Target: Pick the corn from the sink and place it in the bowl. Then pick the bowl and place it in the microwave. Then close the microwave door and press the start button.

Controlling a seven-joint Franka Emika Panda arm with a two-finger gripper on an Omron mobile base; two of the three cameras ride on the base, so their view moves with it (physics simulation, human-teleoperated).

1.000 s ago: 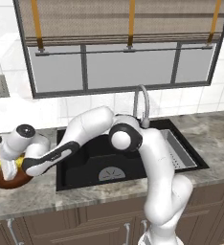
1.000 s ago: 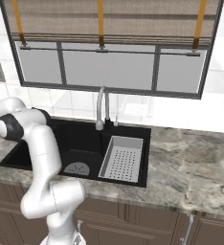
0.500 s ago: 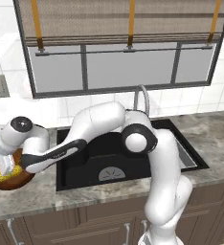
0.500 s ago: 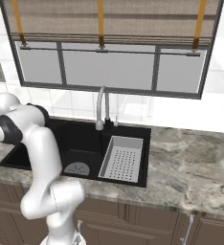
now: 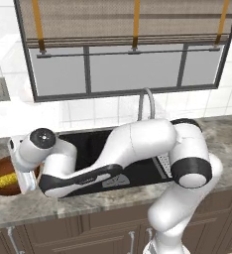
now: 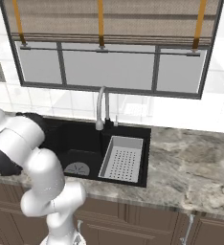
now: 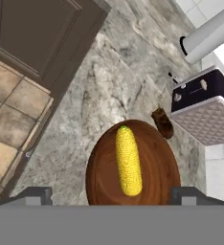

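Yellow corn (image 7: 128, 160) now lies free inside the bowl (image 7: 99, 174) on the counter; the gripper (image 7: 111, 195) has lifted higher above it, fingers spread wide and empty. Gripping the bowl looks next.

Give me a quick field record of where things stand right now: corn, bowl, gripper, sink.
corn: lying inside the bowl, not held
bowl: on the stone counter left of the sink, upright
gripper: over the bowl, fingertips spread wide on either side of it, open and empty
sink: no corn in it; strainer tray on its right side
nearby: small brown object and toaster beside the bowl
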